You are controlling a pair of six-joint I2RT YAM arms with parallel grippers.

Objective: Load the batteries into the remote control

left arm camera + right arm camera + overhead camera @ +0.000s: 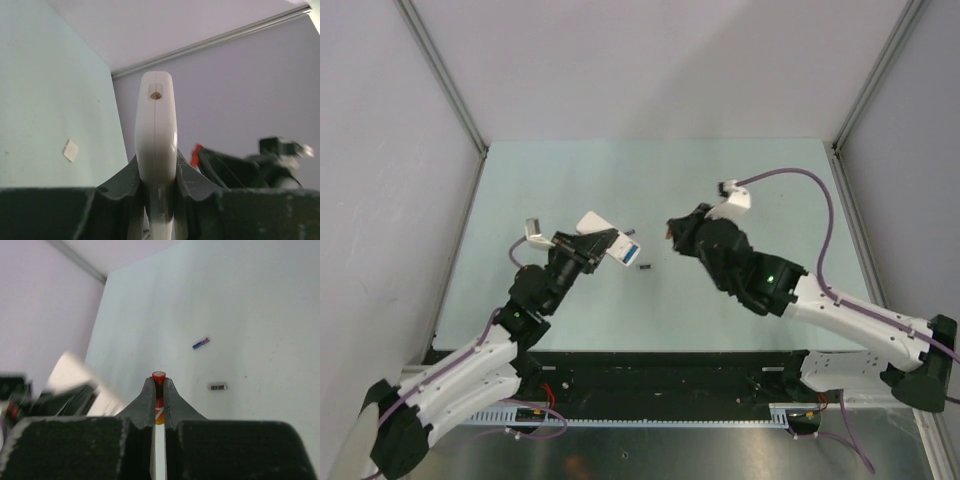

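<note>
Figure: battery presented for insertion. My right claw (159, 385) is clamped on the red battery (159, 375), and only the capped tip shows past the fingertips. My left claw (156, 162) is clamped on the remote control (156, 125), held edge-on and raised off the desk (240, 300), its free end pointing toward the right claw. The two claws face each other, near but apart.

In my judgement the step in hand is bringing the battery to its slot. To do it well I would first settle the remote's roll so the compartment faces the incoming battery (no view shows me the compartment, so I cannot tell which way it faces). I would then align the battery's long axis with the slot, seat one end first and press in slowly. With so little battery protruding, the fingers may foul the remote's rim.

The blue battery (201, 343) and the dark grey battery (217, 386) lie on the desk beyond, well apart from each other.
</note>
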